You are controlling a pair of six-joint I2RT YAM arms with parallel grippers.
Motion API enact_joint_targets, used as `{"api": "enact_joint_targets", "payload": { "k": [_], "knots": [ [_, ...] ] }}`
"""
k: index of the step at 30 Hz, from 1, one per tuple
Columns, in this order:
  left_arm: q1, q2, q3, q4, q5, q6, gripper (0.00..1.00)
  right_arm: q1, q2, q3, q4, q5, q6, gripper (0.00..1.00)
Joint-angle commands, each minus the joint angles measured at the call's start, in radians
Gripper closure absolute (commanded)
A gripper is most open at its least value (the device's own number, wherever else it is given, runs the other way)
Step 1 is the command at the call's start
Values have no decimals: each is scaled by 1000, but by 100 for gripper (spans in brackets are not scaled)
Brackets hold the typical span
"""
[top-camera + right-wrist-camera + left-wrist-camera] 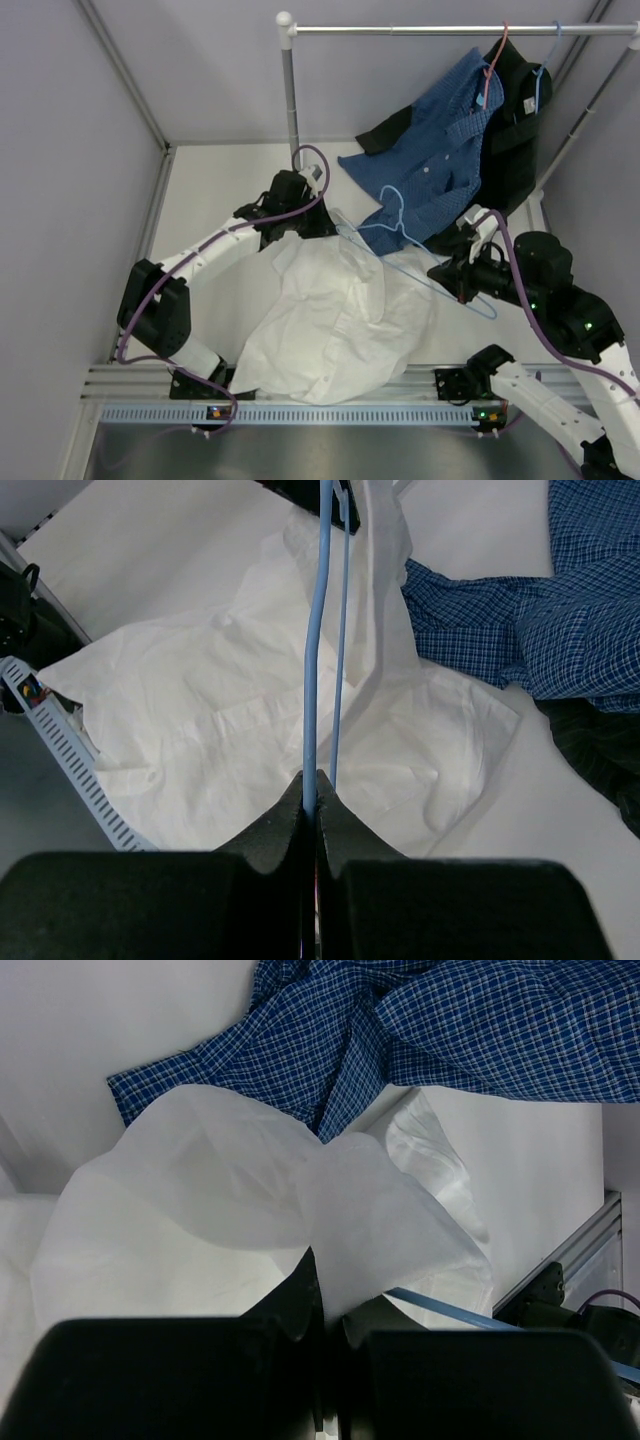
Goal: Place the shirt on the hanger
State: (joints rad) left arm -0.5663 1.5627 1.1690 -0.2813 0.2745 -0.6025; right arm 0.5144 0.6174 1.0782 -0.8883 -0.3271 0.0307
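Observation:
The white shirt [335, 320] lies crumpled on the table between the arms. My left gripper [300, 222] is shut on a fold of its cloth at the far edge; in the left wrist view the white cloth [250, 1210] billows up from my gripper [332, 1305]. The thin light-blue wire hanger [420, 265] lies across the shirt's right side, hook toward the back. My right gripper [462, 280] is shut on the hanger's wire; in the right wrist view the wire [312, 660] runs straight up out of my gripper [312, 780] over the shirt [220, 720].
A clothes rail [440, 30] spans the back. A blue patterned shirt [440, 160] on a red hanger [495, 60] and a black garment [520, 110] on a blue hanger hang from it, draping onto the table. An aluminium frame [300, 400] edges the front.

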Motion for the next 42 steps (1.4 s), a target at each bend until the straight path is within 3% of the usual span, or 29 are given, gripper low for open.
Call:
{"api": "enact_joint_targets", "payload": {
  "k": [1,6,8,13,17,20,23,29,33,37,39,42],
  "knots": [
    [-1,-4,43,8,32,9,100,-19,-4,-6,29,-18,8,100],
    [-7,-26,47,-19,52,13,100,-17,30,-59,84,22,34,100],
    [-15,-21,84,-106,43,38,100,-17,50,-78,112,36,41,100],
    [-47,-65,96,-203,-84,64,100,-17,107,-92,183,60,63,100],
    [-76,-110,132,-225,-43,107,100,-17,99,-133,323,-58,84,100],
    [-188,-133,234,-300,-86,161,100,-17,62,-256,605,-161,172,100],
    [-341,-150,348,-389,-168,196,100,-17,47,-349,805,-164,253,100],
    [-452,-236,472,-472,-301,182,100,-16,5,-409,998,-139,268,100],
    [-503,-260,509,-472,-287,228,100,-16,73,-373,1012,-338,242,100],
    [-501,-265,506,-536,-466,201,100,-16,-5,-435,1085,-238,265,100],
    [-501,-274,489,-571,-662,163,100,-16,-89,-475,1091,-140,268,100],
    [-501,-279,466,-561,-741,141,100,-14,-223,-556,1138,9,294,100]
  ]
}}
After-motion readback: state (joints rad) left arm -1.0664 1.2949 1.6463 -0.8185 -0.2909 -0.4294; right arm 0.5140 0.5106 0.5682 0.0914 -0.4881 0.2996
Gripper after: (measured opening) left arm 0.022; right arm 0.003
